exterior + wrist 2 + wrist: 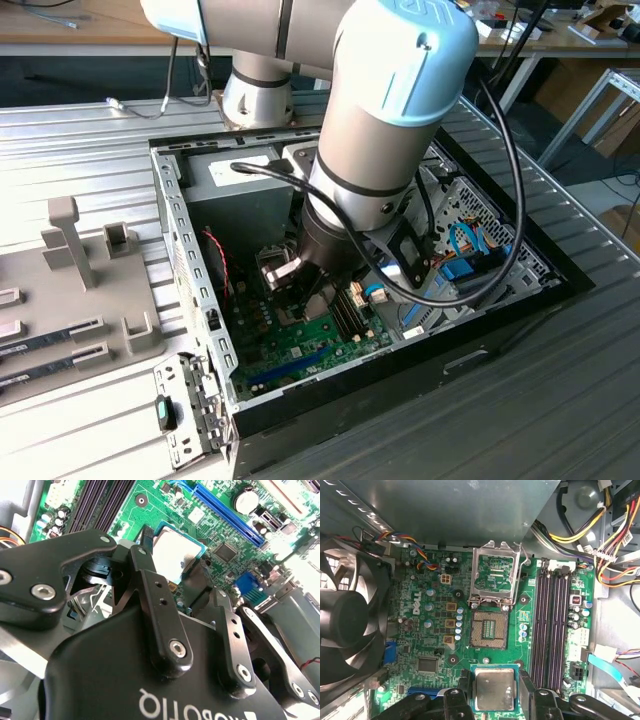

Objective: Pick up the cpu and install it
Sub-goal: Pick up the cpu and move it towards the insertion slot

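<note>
The cpu, a thin square chip with a silvery-grey top, sits between my black fingers in both wrist views, and my gripper is shut on it. It hangs above the green motherboard, a short way from the open socket. The socket's metal frame is flipped up on its far side. The second wrist view shows the cpu from behind the gripper. From the exterior view the arm reaches down into the open computer case and covers most of the gripper.
A black fan stands beside the board. Dark memory slots run along the socket's other side, with coloured cable bundles past them. A grey power supply box borders the raised frame. A grey fixture tray lies at the exterior view's left.
</note>
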Motion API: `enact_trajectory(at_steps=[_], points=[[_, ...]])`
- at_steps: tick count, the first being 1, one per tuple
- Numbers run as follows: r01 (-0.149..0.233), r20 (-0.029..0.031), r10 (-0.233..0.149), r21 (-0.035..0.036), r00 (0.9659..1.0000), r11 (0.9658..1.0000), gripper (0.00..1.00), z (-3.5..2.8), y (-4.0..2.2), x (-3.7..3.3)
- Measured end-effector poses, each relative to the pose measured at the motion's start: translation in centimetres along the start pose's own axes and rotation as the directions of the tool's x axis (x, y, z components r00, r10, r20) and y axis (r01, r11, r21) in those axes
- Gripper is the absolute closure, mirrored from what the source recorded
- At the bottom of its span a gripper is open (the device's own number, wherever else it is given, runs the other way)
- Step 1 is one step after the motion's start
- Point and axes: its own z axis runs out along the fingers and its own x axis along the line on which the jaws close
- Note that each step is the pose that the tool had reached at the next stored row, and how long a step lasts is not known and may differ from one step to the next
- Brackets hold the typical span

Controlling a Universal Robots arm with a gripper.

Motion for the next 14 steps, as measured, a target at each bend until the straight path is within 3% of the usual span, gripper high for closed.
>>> enact_trajectory(at_steps=[14], points=[[0.000,0.0000,0.000,0.0000,1.0000,1.0000,0.53,0.32,-0.01,0.01]])
